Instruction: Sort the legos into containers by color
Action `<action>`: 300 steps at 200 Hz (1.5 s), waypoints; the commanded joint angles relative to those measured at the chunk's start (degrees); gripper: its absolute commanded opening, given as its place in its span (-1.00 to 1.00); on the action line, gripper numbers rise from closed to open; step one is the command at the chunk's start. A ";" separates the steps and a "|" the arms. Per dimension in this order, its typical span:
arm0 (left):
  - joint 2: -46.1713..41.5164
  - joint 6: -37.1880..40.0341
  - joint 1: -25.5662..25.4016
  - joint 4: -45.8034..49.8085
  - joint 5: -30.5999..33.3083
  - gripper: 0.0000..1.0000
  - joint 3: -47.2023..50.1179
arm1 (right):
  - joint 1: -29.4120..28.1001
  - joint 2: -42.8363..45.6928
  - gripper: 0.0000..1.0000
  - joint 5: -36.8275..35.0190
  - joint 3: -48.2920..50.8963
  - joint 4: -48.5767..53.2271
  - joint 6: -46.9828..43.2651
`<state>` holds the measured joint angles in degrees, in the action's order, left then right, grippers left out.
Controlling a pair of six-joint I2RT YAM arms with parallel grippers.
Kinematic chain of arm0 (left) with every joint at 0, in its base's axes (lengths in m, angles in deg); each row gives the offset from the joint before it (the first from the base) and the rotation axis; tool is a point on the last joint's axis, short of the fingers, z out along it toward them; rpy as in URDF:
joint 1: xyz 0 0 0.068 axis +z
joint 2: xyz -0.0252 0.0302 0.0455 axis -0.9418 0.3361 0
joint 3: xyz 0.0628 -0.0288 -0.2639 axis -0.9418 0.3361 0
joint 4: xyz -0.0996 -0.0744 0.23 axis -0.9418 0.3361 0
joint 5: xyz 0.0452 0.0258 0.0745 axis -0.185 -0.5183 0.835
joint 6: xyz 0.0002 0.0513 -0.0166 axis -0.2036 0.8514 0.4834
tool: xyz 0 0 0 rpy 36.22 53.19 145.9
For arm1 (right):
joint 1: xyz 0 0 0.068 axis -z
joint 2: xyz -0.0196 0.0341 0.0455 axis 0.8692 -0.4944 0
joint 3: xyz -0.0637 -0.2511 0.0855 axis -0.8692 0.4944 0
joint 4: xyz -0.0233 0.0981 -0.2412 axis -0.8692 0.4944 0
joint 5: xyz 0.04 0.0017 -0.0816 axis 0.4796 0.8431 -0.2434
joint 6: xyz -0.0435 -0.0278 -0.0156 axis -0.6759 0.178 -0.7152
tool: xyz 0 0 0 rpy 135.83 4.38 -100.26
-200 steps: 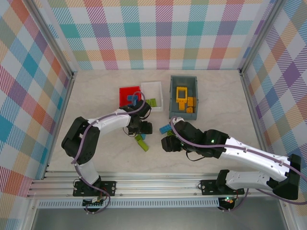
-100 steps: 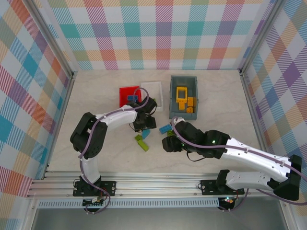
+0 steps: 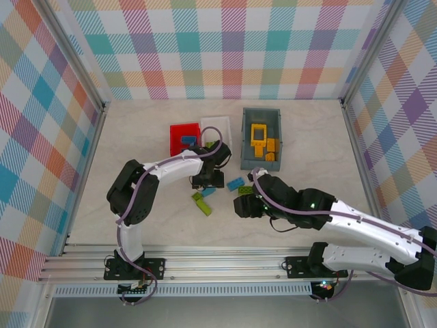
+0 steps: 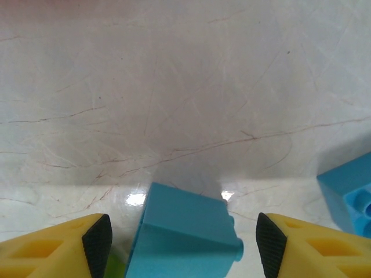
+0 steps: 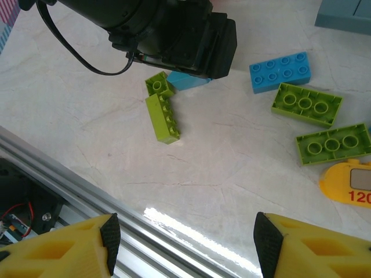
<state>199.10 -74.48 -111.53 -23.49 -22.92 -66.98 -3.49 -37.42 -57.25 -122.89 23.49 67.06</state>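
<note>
My left gripper [image 4: 181,238] had its jaws apart, with the black pads [image 4: 97,236] either side of a teal brick [image 4: 184,223] and not quite touching it. The brick was smooth hard plastic, tipped onto its side on the glossy, marble-veined table [image 4: 191,87]. Its studs poked toward the right of the left wrist view. The corner of another blue brick [image 4: 348,191] sat just off to the right.

My right gripper [image 5: 185,234] was spread wide over bare table with nothing between the fingers. Ahead of it lay a blue two-by-four [image 5: 280,72], studs up, with its long axis running across the view and the right end a bit higher. Two lime bricks [image 5: 306,104] [image 5: 331,143] lay flipped with their hollow round tubes showing. A slim lime brick [image 5: 162,119] ran almost straight up the view, touching a small lime piece [image 5: 159,86] at its far end.

From above, the grey bin [image 3: 244,137] held the yellow square frame [image 3: 259,132] and some orange bricks [image 3: 272,150]. The red bin [image 3: 179,130] had a blue piece [image 3: 187,140] in it, and the white bin [image 3: 222,123] stood just beside it.
</note>
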 commanded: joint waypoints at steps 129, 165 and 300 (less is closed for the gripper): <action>1.05 9.37 -0.45 3.46 -0.25 -0.18 -0.96 | -0.74 2.79 0.30 4.48 6.61 -9.66 5.40; -5.40 9.17 1.89 6.98 2.85 -0.19 -3.80 | -0.86 1.87 0.29 4.53 6.07 -11.36 3.02; 9.73 11.62 21.49 11.25 6.08 -0.21 -31.18 | -0.99 -17.91 0.34 -1.91 -6.23 -36.15 -9.28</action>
<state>203.36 -62.53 -90.89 -15.19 -18.64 -93.54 -4.17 -55.14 -56.45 -127.04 -8.92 57.99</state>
